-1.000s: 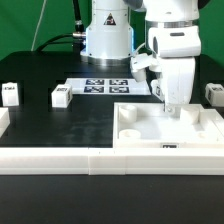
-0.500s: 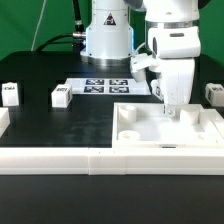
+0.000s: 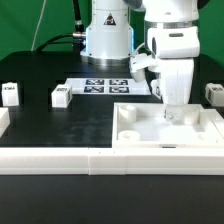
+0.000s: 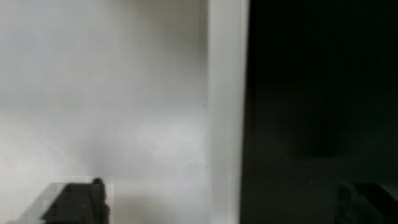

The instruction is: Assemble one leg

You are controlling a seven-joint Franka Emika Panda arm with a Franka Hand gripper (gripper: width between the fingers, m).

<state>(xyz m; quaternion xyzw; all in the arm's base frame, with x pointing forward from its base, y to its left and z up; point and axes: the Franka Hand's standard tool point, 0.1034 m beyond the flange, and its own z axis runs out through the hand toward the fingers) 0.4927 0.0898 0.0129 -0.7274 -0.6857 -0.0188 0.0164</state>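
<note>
Four small white legs with black tags lie on the black table: one at the exterior view's far left (image 3: pixel 9 93), one beside it (image 3: pixel 62 96), one partly behind my gripper, one at the far right (image 3: pixel 213 93). My gripper (image 3: pixel 171 113) hangs low over the large square white panel (image 3: pixel 140 133), near its far right part. In the wrist view my gripper (image 4: pixel 221 190) is open. Its dark fingertips (image 4: pixel 77 200) stand wide apart, with the panel's white surface (image 4: pixel 107 100), its raised rim (image 4: pixel 226 100) and the black table between them. Nothing is held.
The marker board (image 3: pixel 105 86) lies behind the panel, in front of the robot base (image 3: pixel 105 40). A low white wall (image 3: pixel 50 159) runs along the front of the table and turns up at the left edge (image 3: pixel 3 122).
My gripper has stayed low over the white panel. The legs and the panel have not moved.
</note>
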